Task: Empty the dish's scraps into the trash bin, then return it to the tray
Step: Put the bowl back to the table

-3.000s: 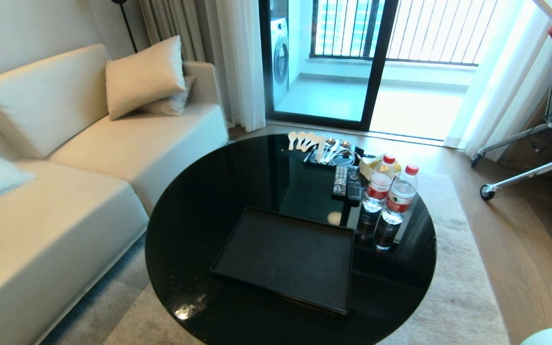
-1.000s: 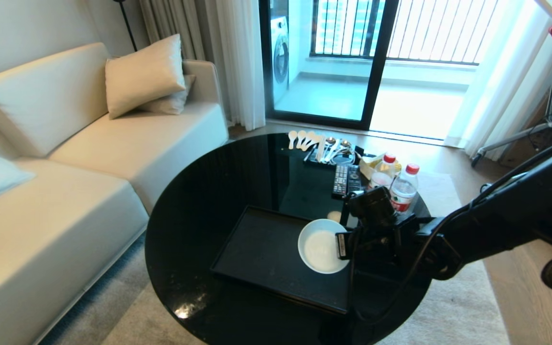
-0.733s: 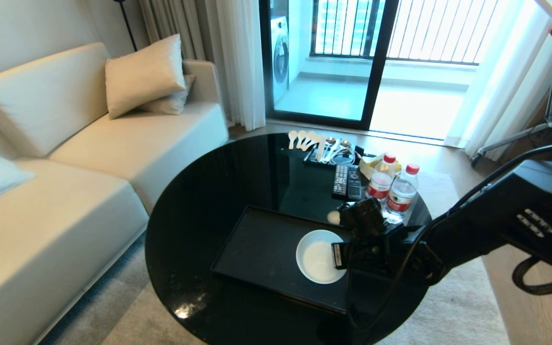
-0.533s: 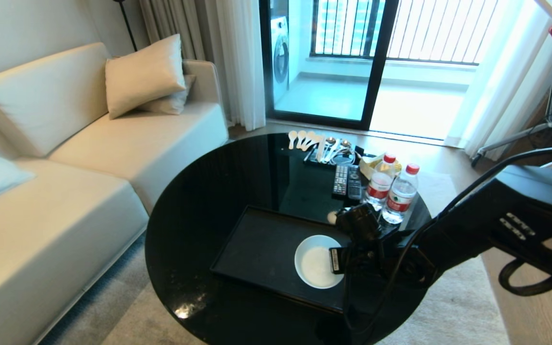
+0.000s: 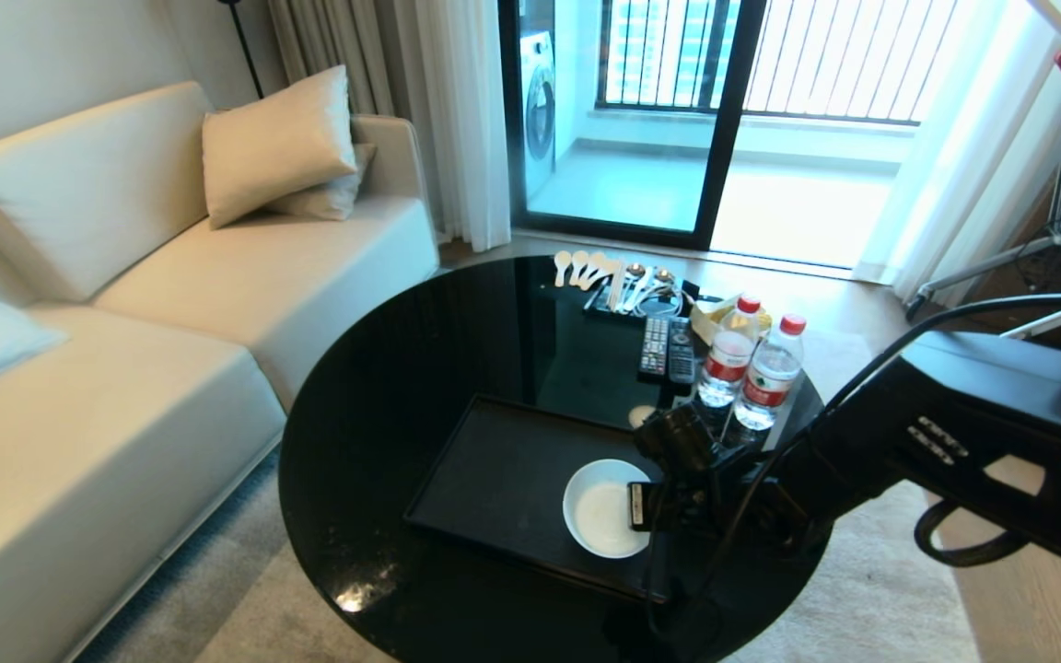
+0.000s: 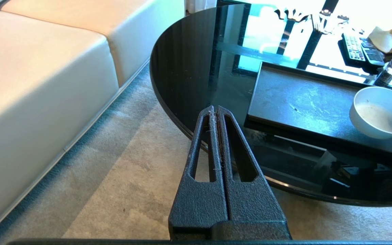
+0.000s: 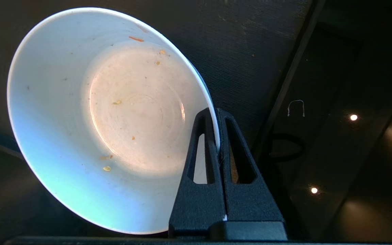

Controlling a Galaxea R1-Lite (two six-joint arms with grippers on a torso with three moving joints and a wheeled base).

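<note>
Glossy round black table (image 5: 420,387) beside cream sofa (image 5: 125,304)

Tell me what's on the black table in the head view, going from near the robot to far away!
Tray with the white bowl pinched in the right claw → two water bottles → remote controls → spoons at the far edge.
</note>
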